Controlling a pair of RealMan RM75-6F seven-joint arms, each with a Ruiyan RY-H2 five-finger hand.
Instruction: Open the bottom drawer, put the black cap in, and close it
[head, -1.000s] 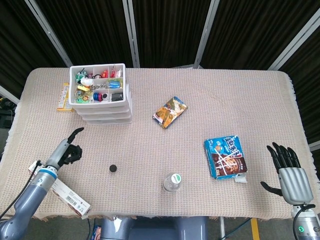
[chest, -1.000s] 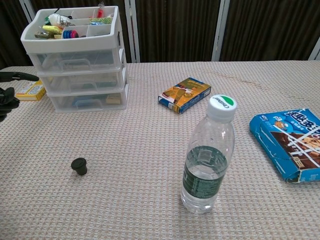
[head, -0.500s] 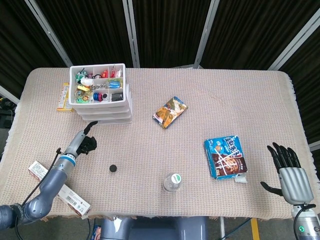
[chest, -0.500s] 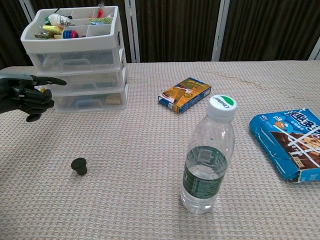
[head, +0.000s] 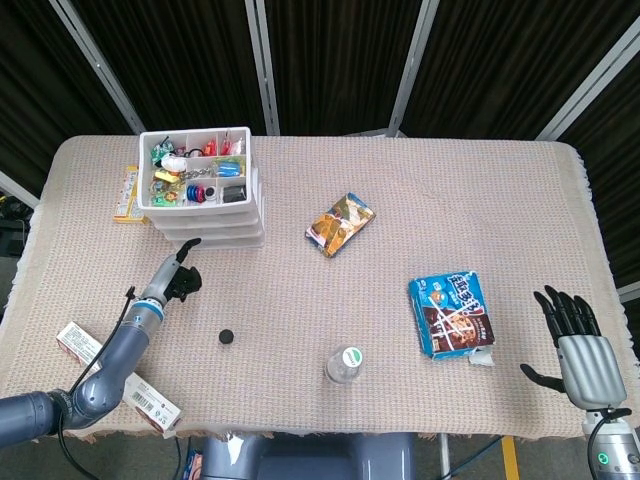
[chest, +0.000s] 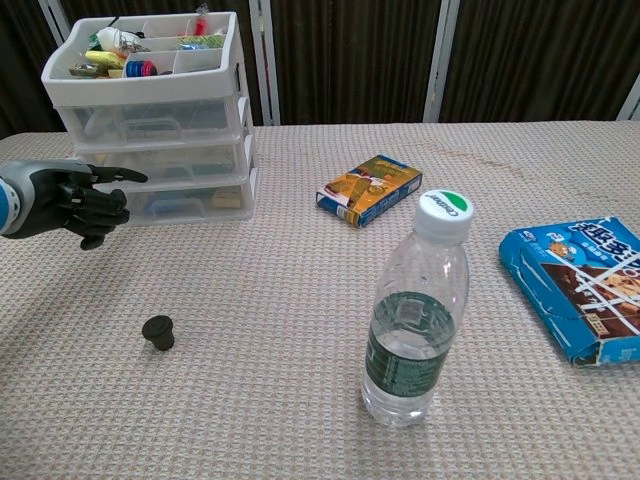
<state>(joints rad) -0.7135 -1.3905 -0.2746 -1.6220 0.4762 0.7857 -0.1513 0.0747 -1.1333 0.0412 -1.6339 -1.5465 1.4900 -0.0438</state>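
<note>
with most fingers curled and one pointing, the left hand neared the bottom drawer; missing its handle could shove the drawer unit.

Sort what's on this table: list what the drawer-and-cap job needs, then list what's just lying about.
Needed for the job:
bottom drawer of the white organizer
black cap
left robot hand, reaching toward the drawers

Just lying about:
water bottle
blue snack pack
orange snack box
yellow box
white carton
</note>
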